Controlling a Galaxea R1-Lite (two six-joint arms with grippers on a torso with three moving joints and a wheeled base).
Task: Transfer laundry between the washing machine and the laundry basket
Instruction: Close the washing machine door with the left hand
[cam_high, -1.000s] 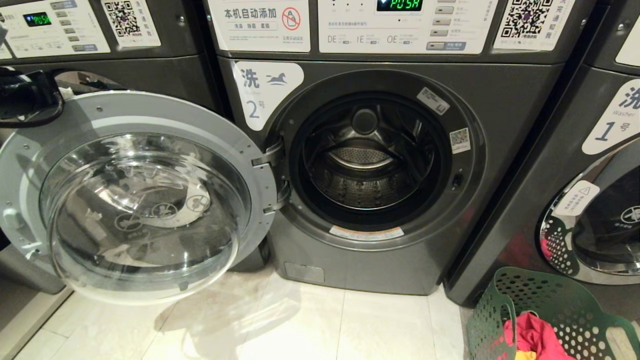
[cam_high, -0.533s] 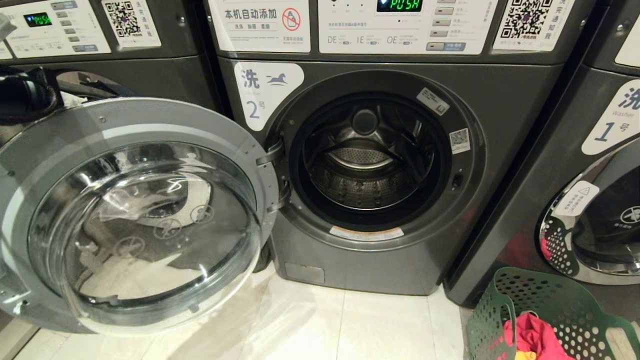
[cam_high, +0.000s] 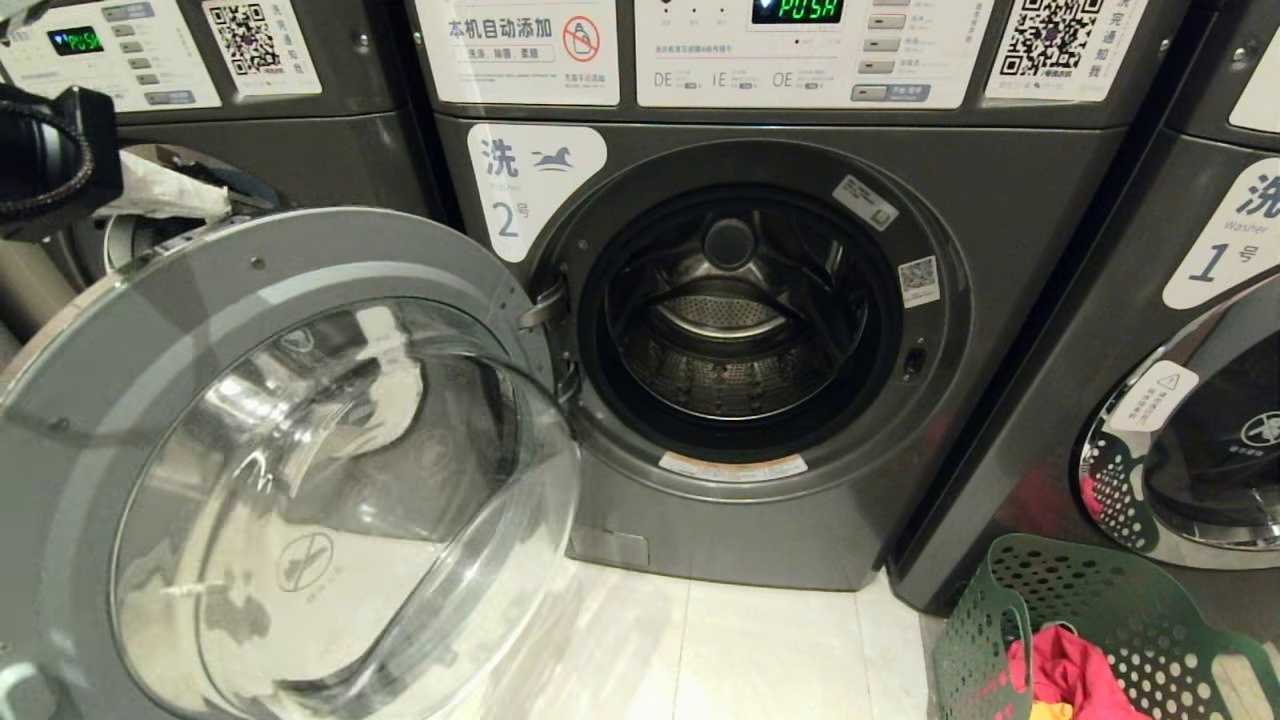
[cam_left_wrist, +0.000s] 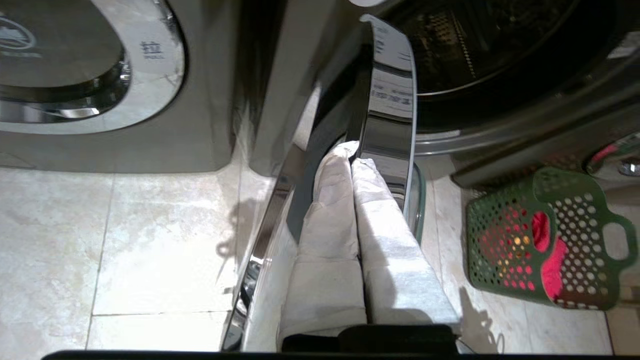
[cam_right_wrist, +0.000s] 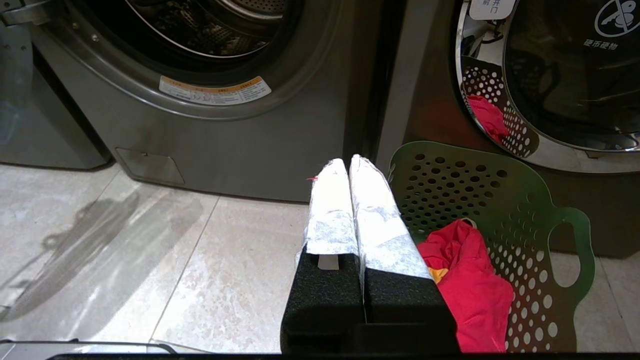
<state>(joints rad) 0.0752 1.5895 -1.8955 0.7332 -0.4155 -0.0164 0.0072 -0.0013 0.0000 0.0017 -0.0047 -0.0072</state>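
The washing machine (cam_high: 760, 540) labelled 2 stands straight ahead, and no cloth shows in its drum (cam_high: 730, 330). Its round glass door (cam_high: 300, 270) hangs swung out on the left. Behind the door's top rim is my left gripper (cam_high: 218, 205), shut and holding nothing; in the left wrist view the gripper (cam_left_wrist: 351, 156) touches the door's edge (cam_left_wrist: 392, 110). The green laundry basket (cam_high: 1100, 600) sits on the floor at lower right with red-pink laundry (cam_high: 1070, 675) inside. Beside the basket (cam_right_wrist: 500, 200), my right gripper (cam_right_wrist: 349, 162) hangs shut and empty above the floor, next to the red laundry (cam_right_wrist: 470, 290) and an orange-yellow scrap (cam_right_wrist: 439, 274).
A machine labelled 1 (cam_high: 1200, 400) with its door shut stands behind the basket, and another grey machine (cam_high: 300, 150) stands behind the open door on the left. Pale floor tiles (cam_high: 760, 650) run in front of the machines.
The door has swung out toward me and now fills more of the lower left. My left arm has shifted along behind the door's top rim.
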